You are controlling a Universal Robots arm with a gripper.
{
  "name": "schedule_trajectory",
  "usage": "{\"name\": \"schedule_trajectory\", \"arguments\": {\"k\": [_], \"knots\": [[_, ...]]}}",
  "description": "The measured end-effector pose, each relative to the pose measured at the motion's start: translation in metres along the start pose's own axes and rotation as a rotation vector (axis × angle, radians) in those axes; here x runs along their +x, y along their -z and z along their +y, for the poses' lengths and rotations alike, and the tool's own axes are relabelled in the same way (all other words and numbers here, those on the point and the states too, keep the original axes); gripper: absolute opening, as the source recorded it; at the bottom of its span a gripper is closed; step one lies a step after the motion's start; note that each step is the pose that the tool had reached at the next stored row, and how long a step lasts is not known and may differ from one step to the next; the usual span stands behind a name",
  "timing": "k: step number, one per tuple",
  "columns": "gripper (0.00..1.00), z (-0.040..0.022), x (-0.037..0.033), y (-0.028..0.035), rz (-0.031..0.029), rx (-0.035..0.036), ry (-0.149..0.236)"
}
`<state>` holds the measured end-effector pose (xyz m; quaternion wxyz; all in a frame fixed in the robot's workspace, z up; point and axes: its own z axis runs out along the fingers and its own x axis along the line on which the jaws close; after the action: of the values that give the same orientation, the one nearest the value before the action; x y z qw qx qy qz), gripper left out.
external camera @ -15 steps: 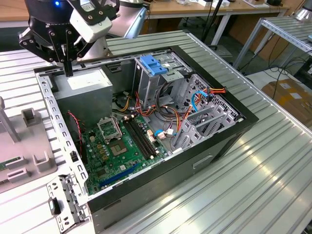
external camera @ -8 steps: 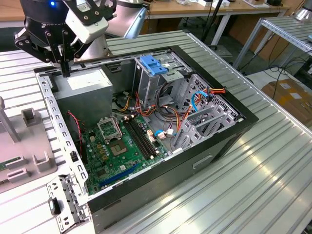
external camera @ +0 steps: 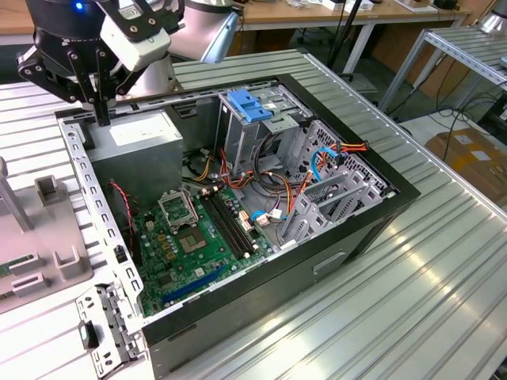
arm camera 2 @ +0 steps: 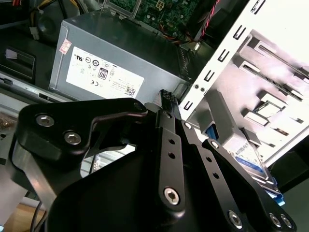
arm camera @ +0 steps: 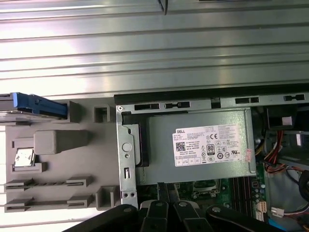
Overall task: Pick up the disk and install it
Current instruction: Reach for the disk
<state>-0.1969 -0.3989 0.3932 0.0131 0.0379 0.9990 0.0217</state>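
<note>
Exterior view first: my gripper [external camera: 103, 117] hangs over the corner of the open computer case [external camera: 390, 207], on the exterior view's left. Its fingertips point down at the case rim, just beside the power supply [external camera: 139, 149]. I cannot tell whether they touch the metal there. The fingers look pressed together with nothing between them, and both wrist views agree: the black linkages converge on one narrow tip [arm camera 2: 166, 96].

The disk [arm camera: 33, 105] is not in the case. In the first wrist view it rests at the far corner of the grey fixture [arm camera: 58, 159] that lies on the tabletop [arm camera: 193, 53] alongside the case. One bright blue rail shows along its edge, with grey metal beneath. In the second wrist view I see the disk [arm camera 2: 247, 157] past the gripper's links, with its white label facing the camera and blue rail ends poking out below. It sits against the fixture's pale grey blocks, apart from the fingertips. I cannot tell from these frames whether it lies flat or stands in a slot.

Inside the case, the exterior view shows the motherboard [external camera: 186, 241] on the floor of the chassis. The metal drive cage [external camera: 273, 131], topped by a light-blue latch piece [external camera: 249, 107], is towards the far wall, and a tangle of orange, red and blue cables [external camera: 317, 162] lies beside it. The power supply's white label [arm camera: 208, 145] faces up in the first wrist view, close to the gripper's links.
</note>
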Motion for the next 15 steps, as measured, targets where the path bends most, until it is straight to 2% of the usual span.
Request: {"name": "schedule_trajectory", "arguments": {"k": [15], "knots": [[0.11,-0.0009,0.0117,0.0004,0.0001,0.0001,0.0]]}}
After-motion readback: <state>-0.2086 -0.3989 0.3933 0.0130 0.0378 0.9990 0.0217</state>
